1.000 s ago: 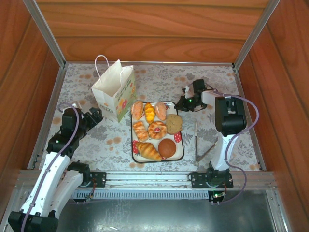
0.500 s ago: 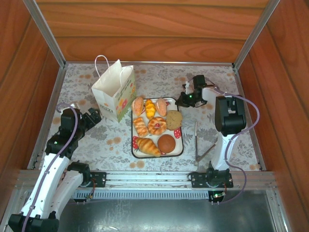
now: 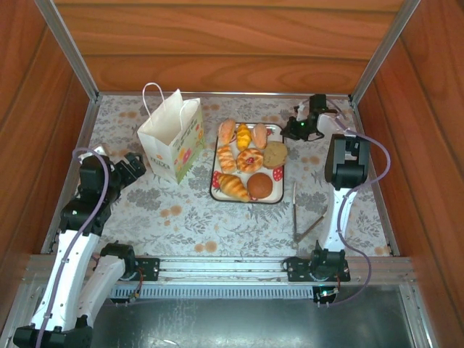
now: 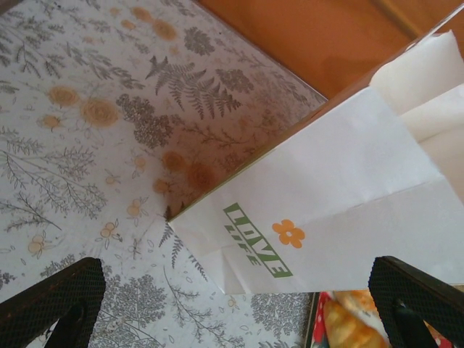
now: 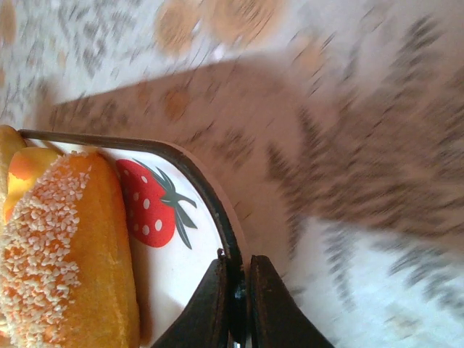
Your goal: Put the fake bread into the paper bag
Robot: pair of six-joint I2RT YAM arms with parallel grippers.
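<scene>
Right gripper [image 5: 238,274] pinches the tray [image 5: 190,264] rim (strawberry print) beside 1 sugared roll [image 5: 69,254].

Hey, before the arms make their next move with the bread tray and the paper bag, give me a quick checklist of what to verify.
1. Right gripper grip on the strawberry-print tray: ok, shut on its rim.
2. Left gripper free: ok, open, empty, facing the paper bag.
3. Bag upright: ok. How wide its mouth gapes: cannot tell.
4. Fake bread on the tray: ok, none spilled off it.
5. Metal tongs apart from the tray: ok.
</scene>
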